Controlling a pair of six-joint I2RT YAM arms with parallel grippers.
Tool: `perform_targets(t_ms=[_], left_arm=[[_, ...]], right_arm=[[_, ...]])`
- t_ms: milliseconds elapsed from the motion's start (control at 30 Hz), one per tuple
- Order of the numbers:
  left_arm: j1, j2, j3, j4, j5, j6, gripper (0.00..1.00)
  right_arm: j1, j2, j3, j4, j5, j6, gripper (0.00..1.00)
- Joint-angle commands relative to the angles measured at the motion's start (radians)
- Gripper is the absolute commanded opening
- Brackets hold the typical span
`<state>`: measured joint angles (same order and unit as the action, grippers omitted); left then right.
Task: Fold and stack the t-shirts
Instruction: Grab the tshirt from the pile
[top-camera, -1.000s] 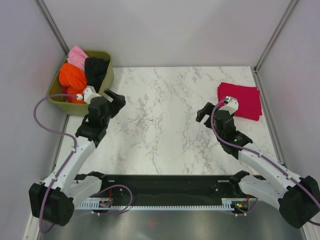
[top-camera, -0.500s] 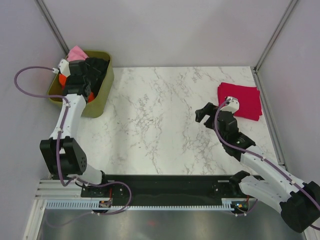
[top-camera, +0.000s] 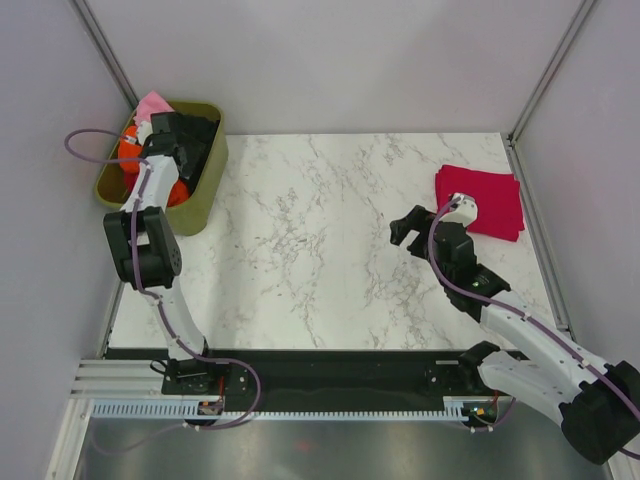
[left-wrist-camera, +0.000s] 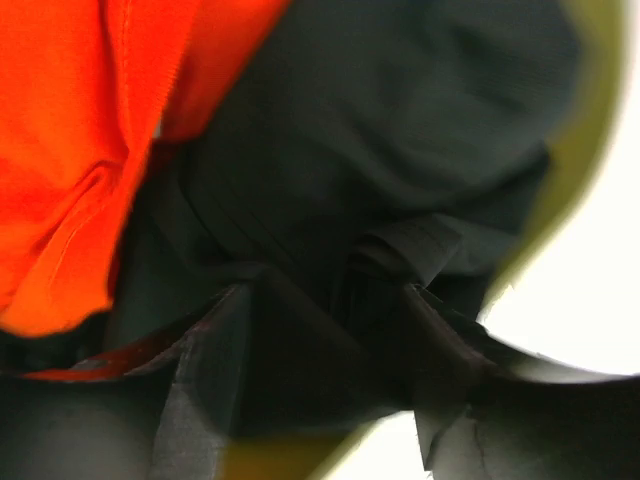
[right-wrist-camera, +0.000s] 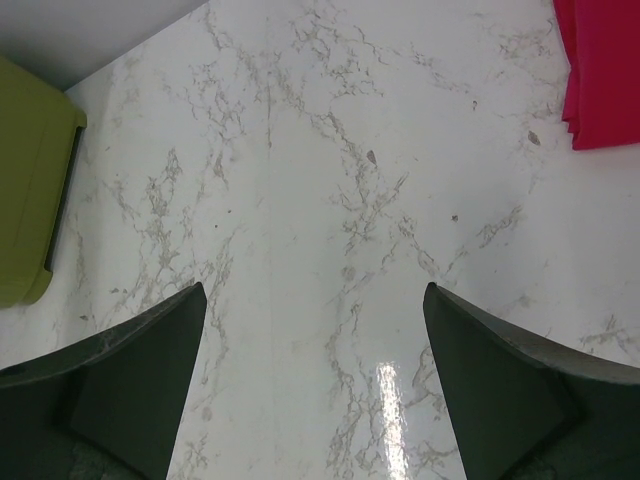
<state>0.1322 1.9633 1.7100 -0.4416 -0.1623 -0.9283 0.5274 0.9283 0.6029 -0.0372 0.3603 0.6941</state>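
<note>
A folded crimson red t-shirt (top-camera: 481, 201) lies flat at the table's far right; its edge shows in the right wrist view (right-wrist-camera: 606, 70). A black t-shirt (top-camera: 198, 146), an orange one (top-camera: 133, 152) and a pink one (top-camera: 152, 103) sit bunched in the olive tub (top-camera: 205, 200). My left gripper (top-camera: 172, 133) is down inside the tub, open, with a fold of the black t-shirt (left-wrist-camera: 380, 130) between its fingers (left-wrist-camera: 215, 350); the orange t-shirt (left-wrist-camera: 70, 150) lies beside it. My right gripper (top-camera: 405, 228) is open and empty over bare marble, left of the red t-shirt.
The olive tub stands at the table's far left corner, its side also in the right wrist view (right-wrist-camera: 30, 200). White walls enclose the table on three sides. The marble table (top-camera: 320, 250) lies between the tub and the red t-shirt.
My left arm swung across from above the table beside the tub and reached down into it, onto the black t-shirt. My right arm stayed nearly still.
</note>
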Motion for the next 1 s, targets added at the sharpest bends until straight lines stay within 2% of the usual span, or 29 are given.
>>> perform_targets(t_ms=[0,33,67,100,133,167,467,567,667,767,867,900,967], left_arm=[[0.032,0.072,0.086,-0.011,0.096,-0.072,0.59],[0.032,0.092,0.1,-0.012,0.099,-0.067,0.5],[0.033,0.097,0.112,-0.011,0.098,-0.06,0.26],[0.032,0.095,0.126,-0.011,0.089,-0.057,0.14],[0.032,0.082,0.131,-0.011,0.083,-0.058,0.06],[0.03,0.071,0.129,-0.008,0.075,-0.063,0.02],[0.011,-0.145,0.076,0.128,0.081,-0.069,0.02],[-0.026,-0.233,0.059,0.138,0.069,-0.089,0.02],[-0.104,-0.366,0.059,0.161,0.003,-0.054,0.02],[-0.204,-0.484,0.121,0.162,-0.065,0.015,0.02],[-0.327,-0.582,0.187,0.162,-0.129,0.091,0.02],[-0.407,-0.604,0.21,0.165,-0.158,0.124,0.02],[-0.475,-0.659,0.215,0.167,-0.152,0.119,0.02]], right_arm=[[-0.001,0.001,0.006,0.026,0.019,-0.005,0.98],[-0.001,0.006,0.009,0.026,0.019,-0.005,0.98],[-0.001,0.007,0.011,0.026,0.016,-0.004,0.98],[-0.001,0.009,0.011,0.026,0.014,-0.005,0.98],[-0.001,0.009,0.014,0.025,0.012,-0.005,0.98],[-0.004,0.009,0.015,0.023,0.005,-0.004,0.98],[-0.001,0.0,0.021,0.023,-0.007,-0.004,0.98],[-0.001,0.004,0.028,0.023,-0.021,-0.005,0.98],[-0.003,0.001,0.026,0.023,-0.018,-0.011,0.98],[-0.003,0.0,0.026,0.023,-0.003,-0.016,0.98],[-0.003,-0.003,0.028,0.02,0.011,-0.022,0.98],[-0.004,-0.009,0.028,0.017,0.017,-0.025,0.98],[-0.004,-0.019,0.031,0.01,0.035,-0.028,0.98]])
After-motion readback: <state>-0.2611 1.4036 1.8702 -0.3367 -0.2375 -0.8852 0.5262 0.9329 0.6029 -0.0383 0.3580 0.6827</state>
